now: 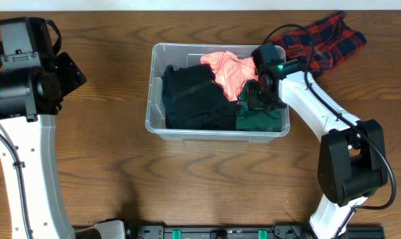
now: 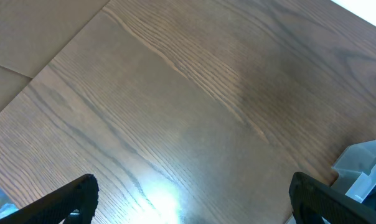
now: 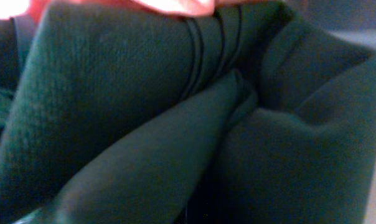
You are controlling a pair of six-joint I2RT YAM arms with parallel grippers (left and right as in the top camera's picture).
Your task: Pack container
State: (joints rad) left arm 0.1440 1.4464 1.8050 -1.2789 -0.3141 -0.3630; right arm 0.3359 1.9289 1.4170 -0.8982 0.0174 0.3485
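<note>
The big wood table point(image 1: 107, 179) holds it all. The container point(image 1: 153, 99) sits near the middle, a bit toward 12 o'clock, open side up so clothes can go in. Black clothes point(image 1: 194, 99) fill its 9 o'clock half. A red check cloth point(image 1: 330, 36) lies outside at 2 o'clock; I think it waits its turn. A pink top point(image 1: 227, 70) lies by the container's 12 o'clock wall, and a green cloth point(image 1: 257, 123) fills its 4 o'clock corner.

The right gripper point(image 1: 259, 99) is down on the green cloth, jaws closed tight, maybe to tuck it in. I cannot tell if a fold is pinched. The left gripper point(image 2: 191, 196) hangs over bare table at 9 o'clock, jaws wide, holding nothing, so it is out of the way.

Only the top view shows the whole container. The right wrist view shows mostly green folds up close, with no fingers.
</note>
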